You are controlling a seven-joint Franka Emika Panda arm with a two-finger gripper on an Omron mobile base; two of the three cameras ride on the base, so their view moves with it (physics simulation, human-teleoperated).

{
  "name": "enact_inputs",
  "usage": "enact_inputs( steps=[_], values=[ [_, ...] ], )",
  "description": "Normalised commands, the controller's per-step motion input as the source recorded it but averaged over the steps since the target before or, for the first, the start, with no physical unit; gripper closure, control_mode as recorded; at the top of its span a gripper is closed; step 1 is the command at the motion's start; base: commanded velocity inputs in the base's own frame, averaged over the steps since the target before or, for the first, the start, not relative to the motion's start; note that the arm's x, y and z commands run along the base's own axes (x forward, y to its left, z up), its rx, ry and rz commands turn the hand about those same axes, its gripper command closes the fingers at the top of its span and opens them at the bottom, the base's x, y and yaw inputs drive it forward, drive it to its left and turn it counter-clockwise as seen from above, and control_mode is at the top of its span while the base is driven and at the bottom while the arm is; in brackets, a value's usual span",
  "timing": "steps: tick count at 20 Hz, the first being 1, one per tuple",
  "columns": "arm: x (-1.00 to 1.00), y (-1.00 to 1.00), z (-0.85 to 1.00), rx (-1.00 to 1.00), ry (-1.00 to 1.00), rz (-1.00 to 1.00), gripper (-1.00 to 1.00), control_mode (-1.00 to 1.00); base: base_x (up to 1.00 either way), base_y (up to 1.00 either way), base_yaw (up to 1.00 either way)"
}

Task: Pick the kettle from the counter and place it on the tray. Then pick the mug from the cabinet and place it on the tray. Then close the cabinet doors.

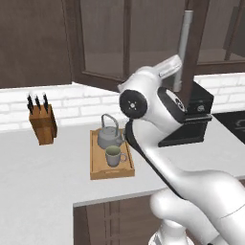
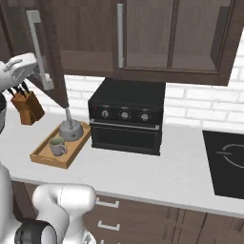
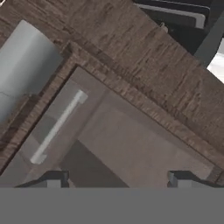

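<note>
Left base view, centre: I see kettle (image 1: 108,136) and mug (image 1: 114,155) both on the tray (image 1: 111,171). Only the open cabinet door (image 2: 45,47) remains; my tool (image 3: 116,178) stands open, empty, facing it.

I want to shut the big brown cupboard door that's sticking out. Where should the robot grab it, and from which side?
Best bet is the long grey bar handle on the open dark brown glass-paned cabinet door. It stands upright and off the door's frame, so the open tool could probably close its fingertips across it from the handle face, near the middle, and then swing the door shut.
</note>
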Motion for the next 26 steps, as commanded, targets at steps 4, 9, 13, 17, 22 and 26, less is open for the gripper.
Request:
enact_inputs(
  steps=[4, 9, 13, 17, 22, 26],
  values=[
    [0.76, -0.72, 0.04, 0.21, 0.00, 0.34, -1.00, -1.00, 0.00, 0.00, 0.00],
    [0.81, -0.61, 0.01, 0.19, 0.01, 0.34, -1.00, -1.00, 0.00, 0.00, 0.00],
    [0.86, -0.37, -0.06, 0.14, 0.06, 0.24, -1.00, -1.00, 0.00, 0.00, 0.00],
    [0.90, -0.21, -0.11, 0.13, 0.08, 0.18, -1.00, -1.00, 0.00, 0.00, 0.00],
    [0.87, -0.04, -0.12, 0.11, 0.07, 0.08, -1.00, -1.00, 0.00, 0.00, 0.00],
    [0.78, -0.01, -0.21, 0.08, 0.06, 0.03, -1.00, -1.00, 0.00, 0.00, 0.00]
  ],
)
